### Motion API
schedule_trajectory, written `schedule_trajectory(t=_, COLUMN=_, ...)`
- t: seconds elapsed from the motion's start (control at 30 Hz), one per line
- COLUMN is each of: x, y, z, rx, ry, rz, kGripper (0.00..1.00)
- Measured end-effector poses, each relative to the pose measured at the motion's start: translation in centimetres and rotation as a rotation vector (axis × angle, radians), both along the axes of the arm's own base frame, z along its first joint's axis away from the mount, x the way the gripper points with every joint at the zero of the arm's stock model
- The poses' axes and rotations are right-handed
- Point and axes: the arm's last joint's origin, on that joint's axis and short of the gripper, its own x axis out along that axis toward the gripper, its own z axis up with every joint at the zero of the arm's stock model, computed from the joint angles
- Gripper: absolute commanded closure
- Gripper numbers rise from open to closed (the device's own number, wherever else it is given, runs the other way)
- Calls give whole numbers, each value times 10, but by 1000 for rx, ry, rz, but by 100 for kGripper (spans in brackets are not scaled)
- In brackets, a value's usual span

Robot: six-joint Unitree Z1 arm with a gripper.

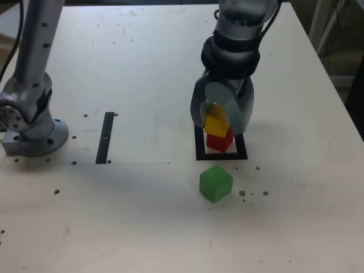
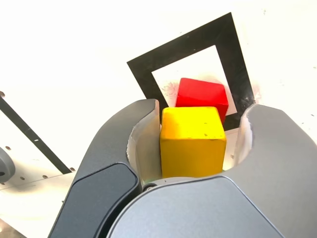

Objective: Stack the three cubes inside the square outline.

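Observation:
The yellow cube (image 1: 216, 122) rests on the red cube (image 1: 220, 140), which stands inside the black square outline (image 1: 222, 154). My gripper (image 1: 220, 125) straddles the yellow cube from above. In the wrist view the yellow cube (image 2: 192, 141) lies between the jaws of the gripper (image 2: 203, 106). One jaw is against its side and a narrow gap shows at the other, so the jaws are open. The red cube (image 2: 202, 94) peeks out beneath it, within the outline (image 2: 143, 74). The green cube (image 1: 215, 183) sits alone on the table, just in front of the outline.
A narrow black strip (image 1: 105, 137) lies on the white table towards the exterior view's left, near the arm's grey base (image 1: 31, 133). Small dark specks dot the tabletop. The table's edge runs along the exterior view's right.

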Motion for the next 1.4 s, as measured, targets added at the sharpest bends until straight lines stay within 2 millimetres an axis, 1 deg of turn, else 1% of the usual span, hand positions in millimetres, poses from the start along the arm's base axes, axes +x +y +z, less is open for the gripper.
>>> schedule_trajectory(t=0.23, x=-2, y=1, z=6, rx=7, ry=-21, rz=3, kGripper=1)
schedule_trajectory(t=0.6, x=2, y=0, z=9, rx=3, ry=-56, rz=2, kGripper=1)
schedule_trajectory(t=0.83, x=-10, y=2, z=18, rx=20, ry=-10, rz=38, kGripper=1)
schedule_trajectory(t=0.97, x=-23, y=-1, z=33, rx=40, ry=-11, rz=59, kGripper=1)
schedule_trajectory(t=1.03, x=-29, y=-5, z=41, rx=46, ry=-22, rz=59, kGripper=1)
schedule_trajectory(t=1.13, x=-36, y=-14, z=47, rx=58, ry=-30, rz=71, kGripper=1)
schedule_trajectory(t=1.23, x=-47, y=-37, z=54, rx=79, ry=-34, rz=70, kGripper=1)
schedule_trajectory(t=1.33, x=-62, y=-66, z=51, rx=95, ry=-1, rz=76, kGripper=1)
schedule_trajectory(t=1.4, x=-70, y=-78, z=49, rx=87, ry=20, rz=100, kGripper=1)
